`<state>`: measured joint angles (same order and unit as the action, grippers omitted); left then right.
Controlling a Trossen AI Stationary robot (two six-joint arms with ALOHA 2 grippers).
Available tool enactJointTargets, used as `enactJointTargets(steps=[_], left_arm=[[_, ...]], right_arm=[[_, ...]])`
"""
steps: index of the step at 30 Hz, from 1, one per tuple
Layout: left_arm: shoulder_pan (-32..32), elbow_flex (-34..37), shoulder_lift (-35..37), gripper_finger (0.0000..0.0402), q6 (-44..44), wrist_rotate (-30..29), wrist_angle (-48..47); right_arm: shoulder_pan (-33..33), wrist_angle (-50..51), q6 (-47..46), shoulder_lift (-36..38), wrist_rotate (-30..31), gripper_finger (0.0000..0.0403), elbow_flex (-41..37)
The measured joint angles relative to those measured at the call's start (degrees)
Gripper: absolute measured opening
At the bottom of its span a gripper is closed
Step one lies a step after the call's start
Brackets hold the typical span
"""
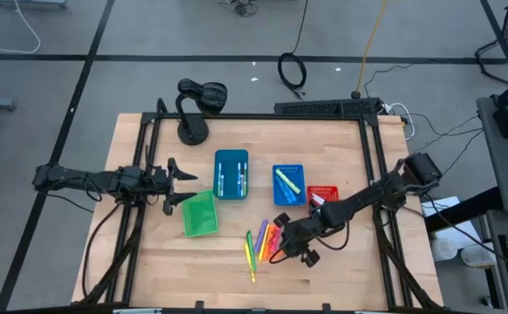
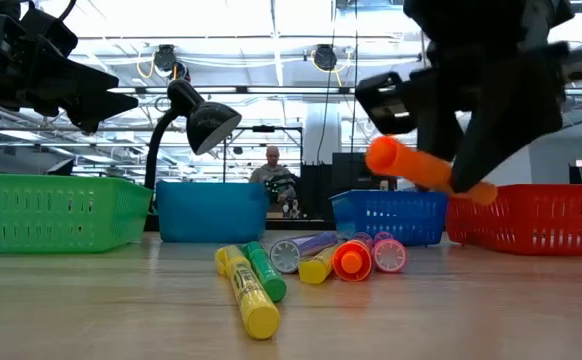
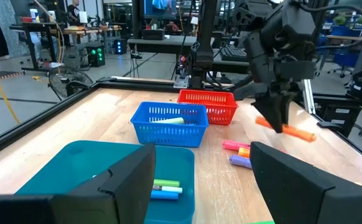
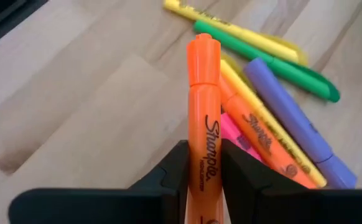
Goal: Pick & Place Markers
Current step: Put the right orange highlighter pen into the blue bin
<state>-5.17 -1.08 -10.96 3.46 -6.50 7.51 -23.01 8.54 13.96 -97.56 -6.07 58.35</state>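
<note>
My right gripper (image 4: pixel 204 168) is shut on an orange marker (image 4: pixel 204 93) and holds it above a loose pile of yellow, green, purple, pink and orange markers (image 1: pixel 263 244) lying on the wooden table. The low view shows the orange marker (image 2: pixel 426 170) clear of the pile (image 2: pixel 301 262). My left gripper (image 1: pixel 188 186) waits open at the table's left, level, beside the green bin (image 1: pixel 199 215); its fingers frame the left wrist view (image 3: pixel 203 180) with nothing between them. My right gripper pinches the orange marker's printed barrel (image 4: pixel 204 155) between its two fingers. The fingers slant down from the table's right and lie at an angle to the marker, whose free end (image 4: pixel 203 46) sticks out ahead of them. The marker is tilted and lifted clear of the table.
A teal bin (image 1: pixel 231 157) with markers in it, a blue bin (image 1: pixel 289 202) with a yellow-green marker and a red bin (image 1: pixel 324 189) stand in a row behind the pile. A black desk lamp (image 1: pixel 197 105) stands at the far left. A person (image 2: pixel 273 165) sits beyond the table.
</note>
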Motion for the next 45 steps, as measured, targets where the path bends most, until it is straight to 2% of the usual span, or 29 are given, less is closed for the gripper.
enactJointTargets(steps=[14,29,34,38,45], left_arm=[[0.0,0.0,0.0,0.0267,0.0,0.0,0.0],[0.0,0.0,0.0,0.0267,0.0,0.0,0.0],[0.0,0.0,0.0,0.0267,0.0,0.0,0.0],[0.0,0.0,0.0,0.0267,0.0,0.0,0.0],[0.0,0.0,0.0,0.0267,0.0,0.0,0.0]], right_arm=[[-1.2,0.8,0.1,0.7,0.0,0.0063,0.0],[-5.2,5.6,-1.5,8.0,0.2,0.006,-0.1],[-6.3,5.7,-1.5,8.3,0.4,0.0059,-0.1],[-6.4,6.0,-3.6,8.3,4.5,0.0059,-0.1],[-5.0,6.3,-16.5,8.3,14.0,0.0061,-0.1]])
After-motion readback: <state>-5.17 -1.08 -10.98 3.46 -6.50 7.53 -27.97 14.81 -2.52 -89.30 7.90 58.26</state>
